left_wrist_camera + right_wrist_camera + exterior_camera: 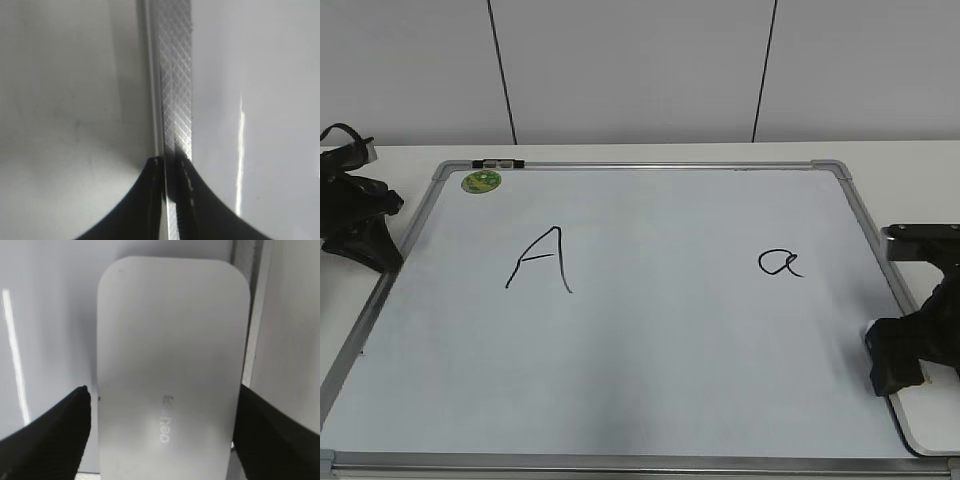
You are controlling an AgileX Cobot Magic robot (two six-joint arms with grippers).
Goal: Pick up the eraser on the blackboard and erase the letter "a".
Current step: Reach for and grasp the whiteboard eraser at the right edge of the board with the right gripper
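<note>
The blackboard [650, 330] is a white board with a silver frame, lying flat on the table. The small black letter "a" [780, 263] is on its right half. The eraser [172, 340], a white rounded block with faint grey lettering, lies by the board's right frame. In the exterior view the right gripper hides part of it. My right gripper [165, 400] is open, with one black finger on each side of the eraser and a thin gap on the left; it also shows in the exterior view [895, 360]. My left gripper [172, 162] is shut and empty over the board's left frame [175, 75].
A larger capital "A" [540, 260] is on the board's left half. A round green magnet [480, 181] sits in the far left corner, with a small black and silver object [498, 162] on the frame above it. The left arm [360, 225] rests beside the board's left edge.
</note>
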